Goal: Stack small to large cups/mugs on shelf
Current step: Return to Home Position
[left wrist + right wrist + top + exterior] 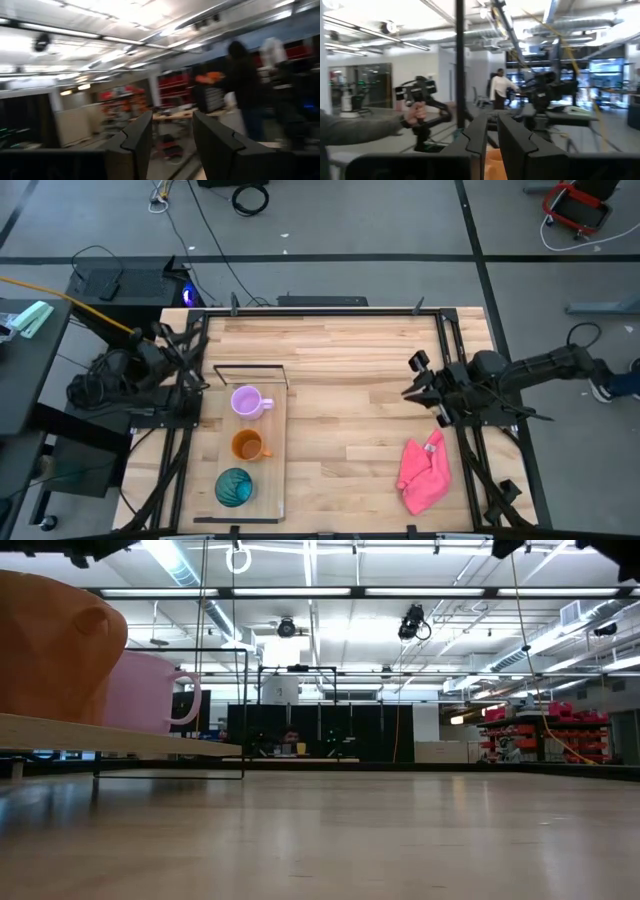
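Closest to the low camera is the orange mug [50, 650], sitting on the shelf [130, 741], with the purple mug [150, 690] just behind it near the thin wire frame [243, 710]. From the high camera I see all three in one row on the shelf: purple mug by the frame end, orange mug in the middle, green cup [234, 487] at the other end, each apart from the next. I think they go small to big that way, so the job looks done. My left gripper is up close beside the shelf's frame end, and my right gripper reaches in over the table. A pink cloth [424, 472] lies near the right arm; it is not part of this. On the left wrist camera the left gripper [172, 117] is open and holds nothing. On the right wrist camera I cannot tell if the right gripper [492, 122] is open or closed; a person's hand [415, 114] grips a dark handle in the room beyond.
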`<state>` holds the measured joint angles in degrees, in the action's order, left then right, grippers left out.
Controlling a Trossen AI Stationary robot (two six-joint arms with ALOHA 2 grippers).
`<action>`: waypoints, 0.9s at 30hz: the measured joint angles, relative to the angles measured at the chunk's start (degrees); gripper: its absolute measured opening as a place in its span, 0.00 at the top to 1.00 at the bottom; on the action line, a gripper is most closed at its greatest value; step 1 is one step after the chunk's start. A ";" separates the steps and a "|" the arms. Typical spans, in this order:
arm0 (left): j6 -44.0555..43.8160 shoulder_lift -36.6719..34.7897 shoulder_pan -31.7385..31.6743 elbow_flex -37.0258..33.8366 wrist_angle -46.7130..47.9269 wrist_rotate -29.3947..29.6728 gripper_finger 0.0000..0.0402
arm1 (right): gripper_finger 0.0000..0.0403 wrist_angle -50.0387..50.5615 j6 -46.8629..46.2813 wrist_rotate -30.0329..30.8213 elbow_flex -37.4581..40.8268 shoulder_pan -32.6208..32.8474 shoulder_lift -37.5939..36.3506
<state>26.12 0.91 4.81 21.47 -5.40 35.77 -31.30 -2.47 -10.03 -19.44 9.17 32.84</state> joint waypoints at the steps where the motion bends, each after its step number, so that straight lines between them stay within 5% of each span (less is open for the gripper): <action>1: 0.12 0.00 -1.06 0.00 -0.10 0.53 0.64 | 0.87 0.02 -0.12 -0.32 0.00 -1.25 0.00; 23: 6.06 0.04 -23.99 0.00 -6.43 3.48 0.63 | 0.87 6.67 1.16 -0.80 0.00 -21.95 -13.13; 27: 2.05 0.04 -25.93 0.02 -10.97 -1.90 0.64 | 0.87 6.47 0.70 -0.80 0.00 -24.52 -15.12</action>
<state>28.17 0.95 -21.12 21.49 -16.37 33.88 -24.83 -1.77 -10.83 -19.44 -15.36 17.72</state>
